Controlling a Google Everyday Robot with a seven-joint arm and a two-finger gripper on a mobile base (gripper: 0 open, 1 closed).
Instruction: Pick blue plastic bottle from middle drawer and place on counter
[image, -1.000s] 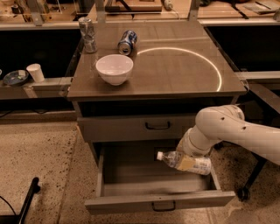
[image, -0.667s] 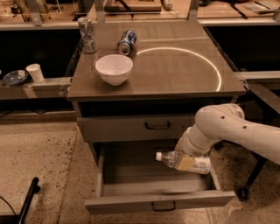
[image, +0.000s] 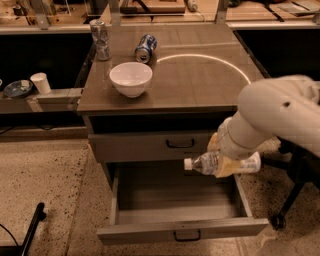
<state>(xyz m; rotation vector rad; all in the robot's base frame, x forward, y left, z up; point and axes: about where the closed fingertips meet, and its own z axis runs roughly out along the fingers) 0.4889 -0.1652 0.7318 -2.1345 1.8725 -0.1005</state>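
Observation:
The blue plastic bottle (image: 201, 163) lies sideways in the air, white cap to the left, above the right half of the open middle drawer (image: 170, 202). My gripper (image: 223, 165) is shut on the bottle's middle, level with the bottom of the closed upper drawer (image: 150, 145). The arm's white body comes in from the right and hides part of the bottle's middle. The counter (image: 200, 80) with its bright arc is above.
On the counter stand a white bowl (image: 131, 78), a blue-and-white can (image: 144, 47) on its side and a crumpled clear container (image: 101, 39). A white cup (image: 41, 82) and a dish (image: 17, 88) sit on a low shelf at left. A dark chair base (image: 295, 192) is at right.
The gripper has lifted the bottle up out of the drawer, toward the upper drawer's level. The arm now looks larger and closer in view.

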